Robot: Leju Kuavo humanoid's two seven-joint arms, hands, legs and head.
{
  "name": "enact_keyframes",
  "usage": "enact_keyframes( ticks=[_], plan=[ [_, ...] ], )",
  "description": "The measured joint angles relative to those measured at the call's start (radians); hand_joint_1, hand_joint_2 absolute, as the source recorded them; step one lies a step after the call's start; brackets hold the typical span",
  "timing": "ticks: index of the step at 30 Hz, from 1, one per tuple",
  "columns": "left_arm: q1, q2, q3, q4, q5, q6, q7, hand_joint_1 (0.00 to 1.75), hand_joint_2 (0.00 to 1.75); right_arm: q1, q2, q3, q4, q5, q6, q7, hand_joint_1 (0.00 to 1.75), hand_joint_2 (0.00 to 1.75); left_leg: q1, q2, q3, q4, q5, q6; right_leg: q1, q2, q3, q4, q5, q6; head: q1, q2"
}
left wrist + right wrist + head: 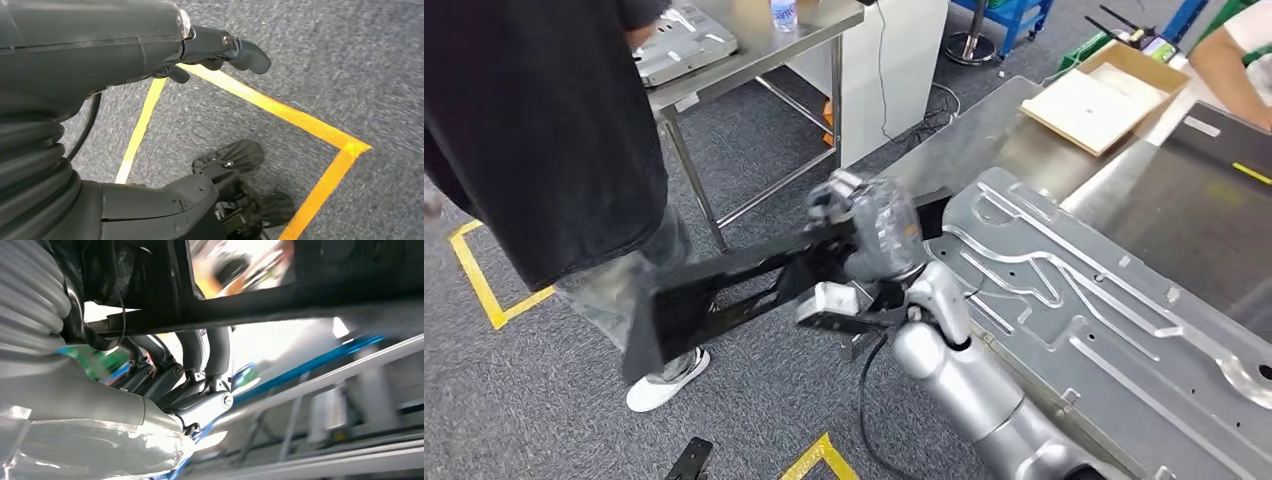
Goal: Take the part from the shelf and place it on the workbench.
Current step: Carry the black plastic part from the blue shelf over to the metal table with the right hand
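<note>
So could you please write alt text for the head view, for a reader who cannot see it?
The robot's right hand holds a long black frame part over grey carpet, beside a workbench carrying a large stamped metal panel. A person in a black shirt stands close by.

A person [534, 130] stands beside a steel table [754, 50]; a cardboard box [1104, 95] sits far right.

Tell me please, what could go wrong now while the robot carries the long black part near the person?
1. The long black frame-shaped part is held by the right hand near one end, so most of it hangs out unsupported; it may tilt or slip from the fingers.
2. Its free end points at the person in the black shirt standing close; a swing could hit their leg.
3. The large silver stamped metal panel lies on the workbench, so the part might land on it.
</note>
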Motion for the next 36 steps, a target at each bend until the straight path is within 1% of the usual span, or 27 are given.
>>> enact_keyframes(
  ticks=[2,4,6,7,8,9,10,11,13,15,17,18,19,21,22,23,24,25,26,28,29,30,31,32,33,34,36],
  plan=[
    [-0.001,-0.002,0.000,0.000,-0.003,0.010,-0.004,0.00,1.75,-0.011,-0.025,-0.039,0.008,0.017,-0.004,0.013,1.75,1.75,0.001,0.010,0.006,0.000,-0.007,-0.010,-0.003,0.021,0.002,-0.006,0.003,-0.010,0.000,0.000],
    [-0.002,-0.004,0.000,0.000,-0.008,0.023,-0.007,0.00,1.75,-0.026,-0.045,-0.074,0.020,0.040,-0.012,0.028,1.75,1.75,0.005,-0.022,-0.009,0.044,-0.040,-0.017,-0.010,0.041,0.008,-0.014,0.006,-0.022,0.000,0.000],
    [-0.001,-0.004,0.000,0.000,-0.013,0.030,-0.005,0.00,1.75,-0.041,-0.062,-0.103,0.037,0.069,-0.019,0.041,1.75,1.75,0.008,-0.068,-0.066,0.166,-0.101,-0.020,-0.013,0.062,0.011,-0.017,0.008,-0.030,-0.001,0.000],
    [0.001,-0.005,0.000,0.000,-0.015,0.030,-0.003,0.00,1.75,-0.045,-0.071,-0.115,0.048,0.084,-0.021,0.046,1.75,1.75,0.008,-0.078,-0.101,0.235,-0.126,-0.020,-0.012,0.074,0.011,-0.016,0.007,-0.032,-0.001,0.000],
    [0.003,-0.005,-0.001,0.000,-0.017,0.030,-0.002,0.00,1.75,-0.048,-0.080,-0.125,0.060,0.095,-0.022,0.050,1.75,1.75,0.008,-0.083,-0.129,0.282,-0.135,-0.020,-0.011,0.087,0.011,-0.014,0.006,-0.033,-0.001,0.000],
    [0.005,-0.005,-0.001,0.000,-0.018,0.029,-0.002,0.00,1.75,-0.049,-0.088,-0.135,0.070,0.103,-0.022,0.052,1.75,1.75,0.008,-0.085,-0.141,0.293,-0.123,-0.020,-0.010,0.100,0.011,-0.012,0.005,-0.033,-0.001,0.000],
    [0.005,-0.005,-0.001,0.000,-0.018,0.028,-0.002,0.00,1.75,-0.050,-0.095,-0.145,0.079,0.107,-0.022,0.053,1.75,1.75,0.008,-0.087,-0.134,0.262,-0.091,-0.018,-0.010,0.114,0.012,-0.008,0.003,-0.031,-0.001,0.000],
    [0.005,-0.004,-0.001,0.000,-0.018,0.027,-0.002,0.00,1.75,-0.052,-0.100,-0.153,0.086,0.110,-0.022,0.053,1.75,1.75,0.009,-0.096,-0.110,0.198,-0.047,-0.015,-0.011,0.127,0.011,-0.003,-0.001,-0.029,-0.001,0.000],
    [0.005,-0.004,-0.001,0.000,-0.018,0.026,-0.002,0.00,1.75,-0.058,-0.105,-0.164,0.098,0.115,-0.023,0.054,1.75,1.75,0.012,-0.142,-0.062,0.076,0.010,-0.008,-0.013,0.151,0.006,0.008,-0.006,-0.021,-0.001,0.000],
    [0.005,-0.004,-0.001,0.000,-0.018,0.025,-0.001,0.00,1.75,-0.062,-0.110,-0.169,0.107,0.119,-0.024,0.053,1.75,1.75,0.012,-0.172,-0.045,0.032,0.016,-0.004,-0.018,0.172,-0.006,0.013,-0.004,-0.009,-0.001,0.000],
    [0.004,-0.006,-0.002,0.000,-0.018,0.024,0.000,0.00,1.75,-0.063,-0.117,-0.176,0.115,0.119,-0.026,0.053,1.75,1.75,0.011,-0.157,-0.043,0.025,0.020,0.003,-0.023,0.188,-0.013,0.011,-0.001,0.005,-0.001,0.000],
    [0.002,-0.007,-0.003,0.000,-0.018,0.024,0.000,0.00,1.75,-0.064,-0.121,-0.181,0.117,0.120,-0.026,0.052,1.75,1.75,0.012,-0.148,-0.041,0.019,0.023,0.008,-0.021,0.177,-0.017,0.018,-0.006,0.010,0.000,0.000],
    [0.000,-0.008,-0.004,0.000,-0.019,0.024,-0.001,0.00,1.75,-0.067,-0.125,-0.185,0.120,0.120,-0.027,0.052,1.75,1.75,0.014,-0.137,-0.039,0.014,0.025,0.015,-0.020,0.155,-0.028,0.040,-0.020,0.015,0.001,0.000],
    [-0.001,-0.011,-0.005,0.000,-0.019,0.024,-0.001,0.00,1.75,-0.075,-0.129,-0.191,0.124,0.120,-0.028,0.053,1.75,1.75,0.014,-0.112,-0.036,0.008,0.027,0.023,-0.018,0.097,-0.075,0.137,-0.071,0.022,0.004,0.000],
    [-0.001,-0.011,-0.005,0.000,-0.019,0.023,-0.001,0.00,1.75,-0.077,-0.129,-0.191,0.127,0.122,-0.028,0.053,1.75,1.75,0.013,-0.099,-0.036,0.008,0.026,0.025,-0.019,0.081,-0.107,0.198,-0.097,0.024,0.004,0.000],
    [0.001,-0.011,-0.005,0.000,-0.019,0.022,-0.001,0.00,1.75,-0.077,-0.130,-0.191,0.130,0.129,-0.029,0.056,1.75,1.75,0.012,-0.086,-0.035,0.008,0.024,0.026,-0.020,0.073,-0.131,0.245,-0.109,0.027,0.005,0.000],
    [0.002,-0.011,-0.005,0.000,-0.019,0.020,-0.001,0.00,1.75,-0.076,-0.131,-0.192,0.133,0.141,-0.030,0.062,1.75,1.75,0.011,-0.073,-0.034,0.009,0.022,0.026,-0.021,0.068,-0.143,0.263,-0.105,0.029,0.004,0.000],
    [0.002,-0.011,-0.005,0.000,-0.019,0.017,-0.001,0.00,1.75,-0.077,-0.133,-0.195,0.137,0.156,-0.032,0.069,1.75,1.75,0.011,-0.061,-0.032,0.009,0.020,0.025,-0.022,0.063,-0.135,0.245,-0.083,0.029,0.005,0.000],
    [0.002,-0.012,-0.006,0.000,-0.018,0.012,-0.001,0.00,1.75,-0.080,-0.136,-0.200,0.143,0.174,-0.035,0.078,1.75,1.75,0.011,-0.051,-0.028,0.009,0.016,0.024,-0.022,0.056,-0.108,0.191,-0.049,0.027,0.005,0.000],
    [0.001,-0.013,-0.008,0.000,-0.017,0.002,-0.002,0.00,1.75,-0.094,-0.145,-0.216,0.157,0.202,-0.039,0.089,1.75,1.75,0.009,-0.033,-0.018,0.009,0.009,0.017,-0.012,0.020,-0.041,0.062,0.003,0.018,0.005,0.000],
    [0.000,-0.014,-0.009,0.000,-0.017,-0.003,-0.002,0.00,1.75,-0.104,-0.150,-0.226,0.166,0.211,-0.040,0.091,1.75,1.75,0.006,-0.025,-0.014,0.009,0.005,0.012,-0.005,0.006,-0.020,0.020,0.013,0.012,0.005,0.000],
    [0.000,-0.014,-0.011,0.000,-0.017,-0.006,-0.003,0.00,1.75,-0.114,-0.155,-0.235,0.177,0.219,-0.041,0.092,1.75,1.75,0.003,-0.016,-0.011,0.008,0.003,0.008,0.001,-0.002,-0.013,0.003,0.011,0.005,0.005,0.000],
    [-0.001,-0.014,-0.013,0.000,-0.017,-0.008,-0.003,0.00,1.75,-0.124,-0.161,-0.244,0.189,0.228,-0.043,0.092,1.75,1.75,0.001,-0.007,-0.008,0.007,0.000,0.003,0.005,0.004,-0.013,0.001,0.010,-0.001,0.004,0.000],
    [-0.001,-0.014,-0.015,0.000,-0.017,-0.010,-0.003,0.00,1.75,-0.133,-0.169,-0.252,0.201,0.239,-0.045,0.094,1.75,1.75,0.000,0.001,-0.005,0.005,-0.003,-0.002,0.002,0.016,-0.012,-0.001,0.011,-0.006,0.004,0.000],
    [-0.001,-0.014,-0.017,0.000,-0.017,-0.011,-0.003,0.00,1.75,-0.141,-0.177,-0.260,0.212,0.251,-0.048,0.097,1.75,1.75,0.001,-0.003,-0.002,0.009,-0.010,-0.007,-0.001,0.025,-0.008,-0.005,0.012,-0.012,0.004,0.000],
    [-0.002,-0.014,-0.018,0.000,-0.017,-0.013,-0.003,0.00,1.75,-0.151,-0.184,-0.267,0.223,0.265,-0.050,0.103,1.75,1.75,0.002,-0.017,-0.007,0.028,-0.025,-0.011,-0.005,0.034,-0.004,-0.009,0.013,-0.017,0.004,0.000],
    [-0.002,-0.014,-0.020,0.000,-0.017,-0.014,-0.003,0.00,1.75,-0.175,-0.196,-0.279,0.249,0.296,-0.054,0.125,1.75,1.75,0.005,-0.062,-0.053,0.131,-0.082,-0.014,-0.010,0.051,0.002,-0.014,0.014,-0.026,0.003,0.000]
  ],
)
